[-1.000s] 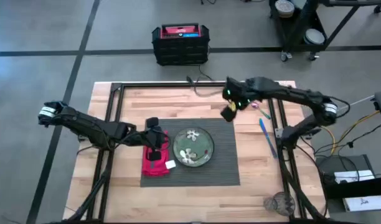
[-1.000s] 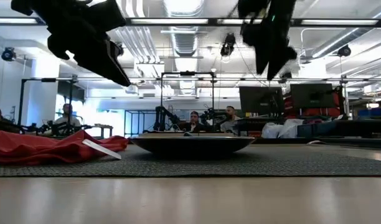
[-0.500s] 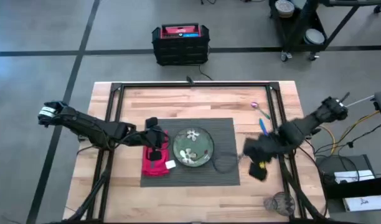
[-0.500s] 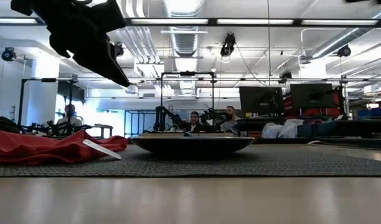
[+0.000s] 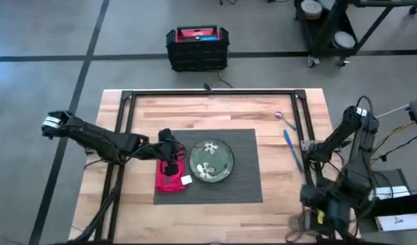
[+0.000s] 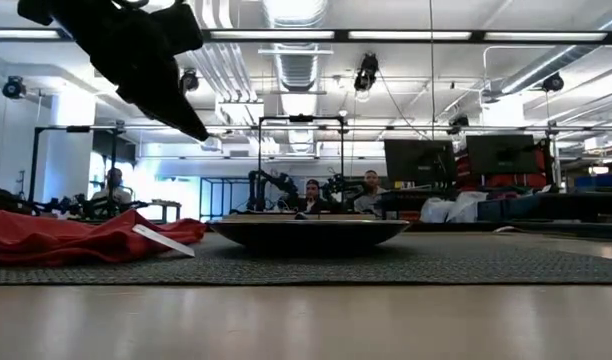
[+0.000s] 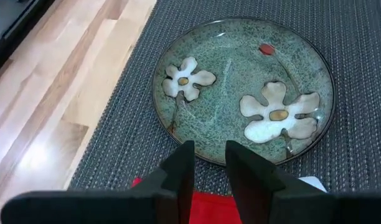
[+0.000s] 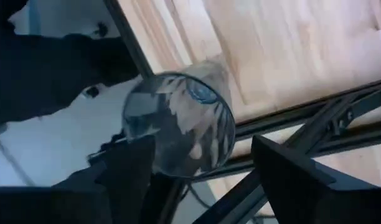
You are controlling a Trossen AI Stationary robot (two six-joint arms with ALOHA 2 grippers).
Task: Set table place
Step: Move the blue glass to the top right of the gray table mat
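Observation:
On the wooden table lies the dark grey placemat. It carries the green flowered plate and, at its left edge, the red napkin. My left gripper hovers above the napkin, open by a narrow gap and holding nothing. A blue utensil and a purple one lie right of the mat. The clear glass stands at the table's near right corner. My right gripper is open, the glass still ahead of its fingers.
The table's black frame rails run close under the glass, at the table's near right corner. A black and red crate sits on the floor beyond the far edge. People sit in the room behind the table.
My right arm has swung from the table's far side, near the purple utensil, over the mat's right edge to the near right corner, dropping to the glass, which now stands ahead of its fingers.

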